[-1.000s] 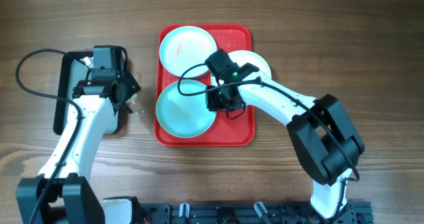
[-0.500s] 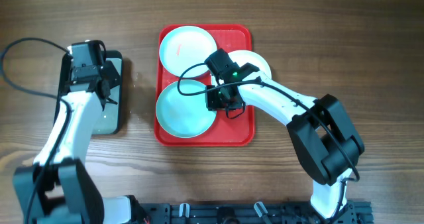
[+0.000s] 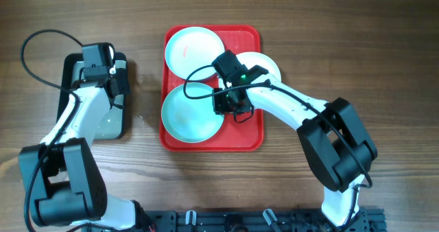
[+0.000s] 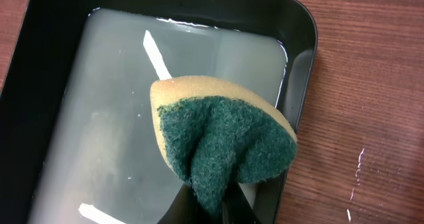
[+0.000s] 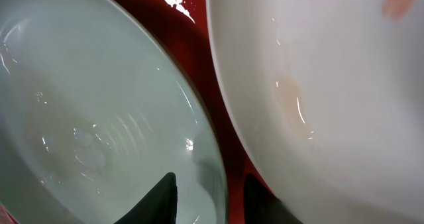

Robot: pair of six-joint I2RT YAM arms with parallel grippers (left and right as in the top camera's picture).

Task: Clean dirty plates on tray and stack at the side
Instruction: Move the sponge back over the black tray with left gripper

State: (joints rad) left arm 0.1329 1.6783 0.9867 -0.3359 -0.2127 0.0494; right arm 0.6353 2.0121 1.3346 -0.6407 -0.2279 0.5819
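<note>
Plates all sit on the red tray [image 3: 245,140], none stacked at the side yet: upper turquoise plate [image 3: 194,50] with faint reddish smears, lower turquoise plate [image 3: 188,115] looking wet, white plate [image 3: 271,62] at the right edge.

Right gripper [image 5: 209,187] is partly closed astride the lower plate's rim, one finger over the bowl and one outside. The tips show in the wrist view, but I can't tell whether the pads actually bite.

Left gripper [image 4: 215,209] is clamped on a yellow sponge [image 4: 225,141], green scourer side bunched up, held above the black pan [image 4: 305,32] of water.

Risks:
- Wet rim plus an unconfirmed pinch: scrubbing pressure could slide or tip the lower plate.
- Neighbouring plate sits just beside that rim, so any lift or shift could knock it.
- Soaked sponge would drip on the way over. Droplets [image 4: 360,164] are already on the wooden table [image 4: 384,71].
- Right arm lies across the tray, so the left arm has little room there.

Hard to see: the white plate is mostly under the right arm, the left fingers are buried under the sponge, and I can't say whether the lower plate is fully clean.
</note>
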